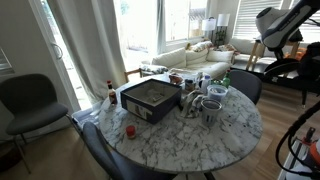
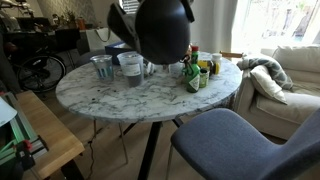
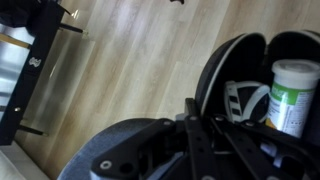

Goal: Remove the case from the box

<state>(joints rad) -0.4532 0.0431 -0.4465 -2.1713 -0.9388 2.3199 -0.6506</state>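
The box (image 1: 150,98) sat open side up on the round marble counter (image 1: 235,132) in an exterior view, with clear plastic tubs near it and a small red thing (image 1: 130,130) near its corner. The case could not be made out inside it. The arm (image 1: 278,28) hung high, well apart from the counter. In the wrist view a black case with a jar in it showed in the dark claw (image 3: 200,150) above wood floor (image 3: 120,70); wide or narrow, I could not tell.
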